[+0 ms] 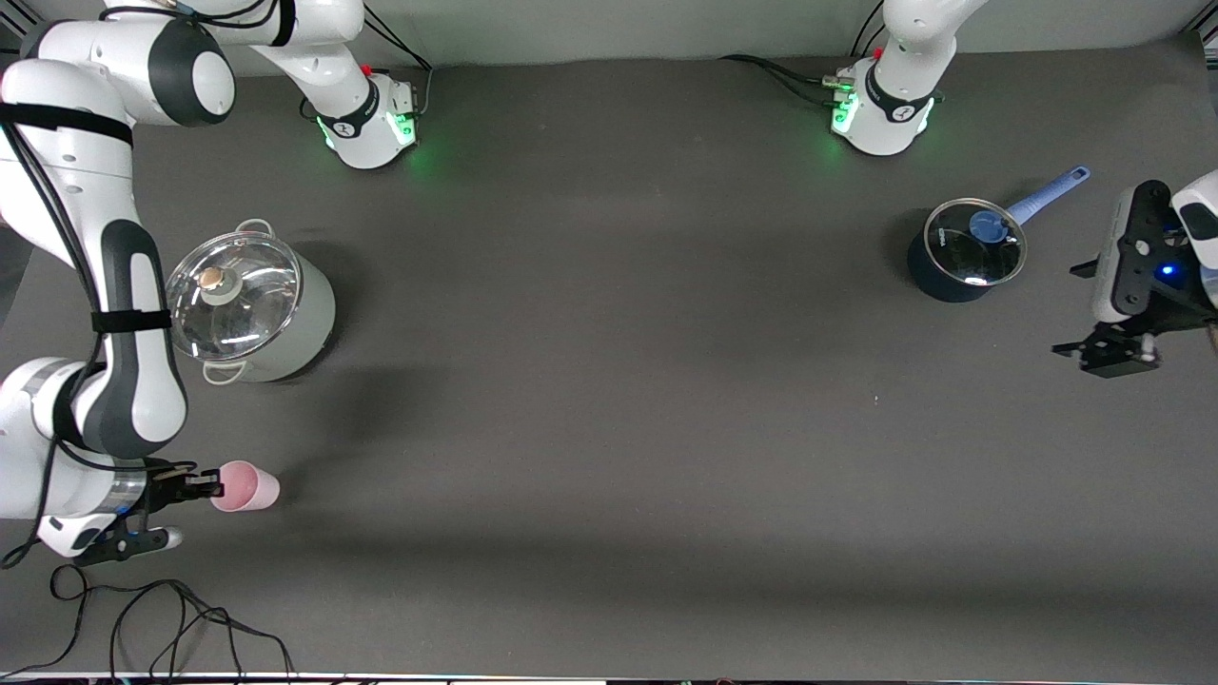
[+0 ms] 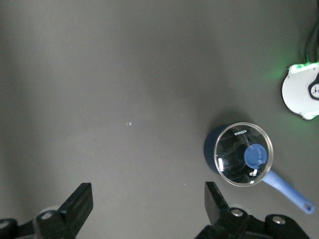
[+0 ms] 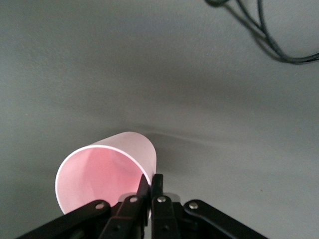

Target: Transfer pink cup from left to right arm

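The pink cup (image 1: 249, 486) is turned on its side, low over the table at the right arm's end, near the front camera. My right gripper (image 1: 211, 488) is shut on its rim, one finger inside and one outside the wall. In the right wrist view the cup (image 3: 107, 167) opens toward the camera, and the gripper (image 3: 151, 181) pinches its wall. My left gripper (image 1: 1109, 357) is open and empty, over the table at the left arm's end. In the left wrist view the left gripper (image 2: 148, 201) has only bare table between its fingers.
A white pot with a glass lid (image 1: 249, 309) stands farther from the front camera than the cup. A dark blue saucepan with lid (image 1: 966, 249) stands beside the left gripper and shows in the left wrist view (image 2: 242, 154). Black cables (image 1: 143, 618) lie by the front edge.
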`<state>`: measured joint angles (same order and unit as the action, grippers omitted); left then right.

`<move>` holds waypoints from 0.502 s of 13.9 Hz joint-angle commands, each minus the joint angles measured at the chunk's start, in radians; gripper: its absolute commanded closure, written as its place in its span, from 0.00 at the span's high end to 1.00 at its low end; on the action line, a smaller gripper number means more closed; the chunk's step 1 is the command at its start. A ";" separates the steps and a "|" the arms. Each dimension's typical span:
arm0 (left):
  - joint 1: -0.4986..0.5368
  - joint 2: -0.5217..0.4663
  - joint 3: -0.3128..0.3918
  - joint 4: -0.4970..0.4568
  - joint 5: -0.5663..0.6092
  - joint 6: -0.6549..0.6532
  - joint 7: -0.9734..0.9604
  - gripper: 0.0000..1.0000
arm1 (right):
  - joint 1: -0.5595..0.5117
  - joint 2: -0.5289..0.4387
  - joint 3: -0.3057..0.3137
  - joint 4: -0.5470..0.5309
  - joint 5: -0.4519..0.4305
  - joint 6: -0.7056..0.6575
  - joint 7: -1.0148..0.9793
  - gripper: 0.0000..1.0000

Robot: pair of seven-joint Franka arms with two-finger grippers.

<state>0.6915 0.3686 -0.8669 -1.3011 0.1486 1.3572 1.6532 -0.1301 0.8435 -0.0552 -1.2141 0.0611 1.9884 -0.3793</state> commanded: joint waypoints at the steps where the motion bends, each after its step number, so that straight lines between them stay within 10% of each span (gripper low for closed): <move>1: -0.006 -0.060 0.006 0.008 0.051 -0.049 -0.221 1.00 | 0.000 0.017 0.000 0.022 -0.006 0.009 -0.026 0.28; 2: -0.009 -0.062 0.005 0.009 0.057 -0.071 -0.307 1.00 | -0.003 0.020 0.000 0.022 -0.004 0.010 -0.027 0.70; 4: -0.007 -0.069 0.003 0.009 0.046 -0.092 -0.488 1.00 | -0.008 0.022 0.000 0.025 -0.004 0.013 -0.027 0.99; 7: -0.007 -0.080 -0.001 0.011 0.045 -0.151 -0.764 1.00 | -0.006 -0.019 -0.002 0.042 -0.007 -0.005 -0.017 0.99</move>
<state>0.6893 0.3114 -0.8687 -1.2907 0.1833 1.2397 1.0548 -0.1352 0.8546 -0.0571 -1.1965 0.0603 2.0018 -0.3837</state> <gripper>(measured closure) 0.000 0.370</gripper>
